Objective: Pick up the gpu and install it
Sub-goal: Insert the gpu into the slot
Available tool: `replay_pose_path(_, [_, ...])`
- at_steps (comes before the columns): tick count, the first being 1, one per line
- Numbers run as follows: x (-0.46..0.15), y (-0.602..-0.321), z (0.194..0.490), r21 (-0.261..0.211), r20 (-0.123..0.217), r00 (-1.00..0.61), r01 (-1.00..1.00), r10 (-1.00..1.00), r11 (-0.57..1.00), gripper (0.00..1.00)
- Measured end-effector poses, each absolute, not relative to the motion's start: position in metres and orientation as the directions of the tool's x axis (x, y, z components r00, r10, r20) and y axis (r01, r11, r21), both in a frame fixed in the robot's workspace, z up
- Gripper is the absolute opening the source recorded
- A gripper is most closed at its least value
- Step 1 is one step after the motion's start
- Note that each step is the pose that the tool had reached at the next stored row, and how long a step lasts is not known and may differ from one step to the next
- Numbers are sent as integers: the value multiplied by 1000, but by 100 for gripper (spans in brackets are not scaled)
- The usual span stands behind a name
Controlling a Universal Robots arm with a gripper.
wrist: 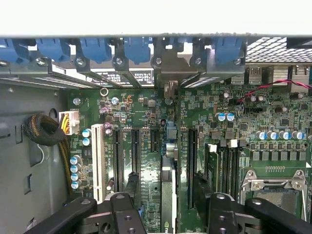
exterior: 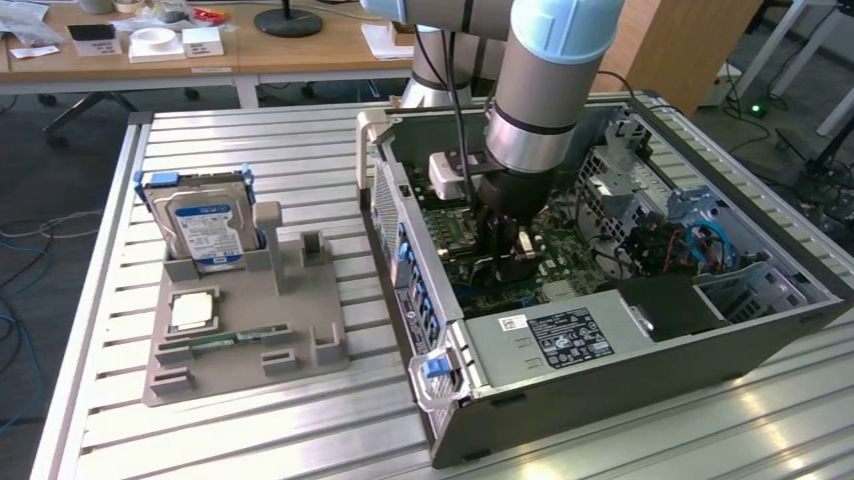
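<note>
Exterior view: shows the gripper [exterior: 514,255] reaching straight down into the open computer case [exterior: 601,400], right of centre on the tabletop [exterior: 200,440].

Wrist view: shows the fingers [wrist: 132,187] spread apart, one on each side of the gpu [wrist: 168,195], with board visible in the gap on both sides. Grips nothing. Shows the gpu edge-on, upright in a motherboard [wrist: 146,112] slot, its pale bracket [wrist: 168,66] lined up with the rear openings under the blue latches [wrist: 136,48].

Hazards, as judged from this position:
- Partial seating. Cannot confirm from either view that the card edge sits fully home along the slot; likely cause, uneven downward pressure.
- Snagging. Leaves little room beside the card; a tilted or sideways move could drag a finger against it and rock it in the slot.
- Bracket misalignment at the rear wall, if the card leans.
- Contact with the black cable bundle [wrist: 46,129] or neighbouring slots, given a sideways drift.

Containers:
- Computer case: holds the motherboard, the gpu, a labelled power supply [exterior: 561,340] at lower centre, and blue cables [exterior: 701,245] toward the exterior view's right.
- Grey parts holder [exterior: 300,345], at the exterior view's left: holds a hard drive [exterior: 207,225] standing upright, a square chip [exterior: 194,312] and a memory stick [exterior: 234,338] standing on its long edge.
</note>
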State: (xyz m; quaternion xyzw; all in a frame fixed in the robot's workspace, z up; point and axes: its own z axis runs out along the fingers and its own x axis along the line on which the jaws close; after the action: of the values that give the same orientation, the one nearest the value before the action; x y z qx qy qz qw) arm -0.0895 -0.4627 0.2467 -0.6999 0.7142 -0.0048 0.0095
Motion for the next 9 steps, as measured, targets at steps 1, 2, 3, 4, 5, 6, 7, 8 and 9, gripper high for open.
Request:
replay_pose_path(1, [-90, -463, 248, -20, -7, -20, -1000, -1000, 20, 56])
replay_pose_path(2, [-89, -463, 249, -20, -7, -20, -1000, -1000, 20, 56])
replay_pose_path(3, [-89, -463, 251, -20, -7, -20, -1000, -1000, 20, 56])
replay_pose_path(4, [-89, -463, 255, -20, -7, -20, -1000, -1000, 20, 56])
replay_pose_path(5, [-90, -463, 258, -20, -7, -20, -1000, -1000, 20, 56])
replay_pose_path(6, [-90, -463, 262, -20, -7, -20, -1000, -1000, 20, 56])
replay_pose_path(7, [-89, -463, 267, -20, -7, -20, -1000, -1000, 20, 56])
replay_pose_path(8, [-89, -463, 271, -20, -7, -20, -1000, -1000, 20, 56])
replay_pose_path(9, [-89, -463, 275, -20, -7, -20, -1000, -1000, 20, 56])
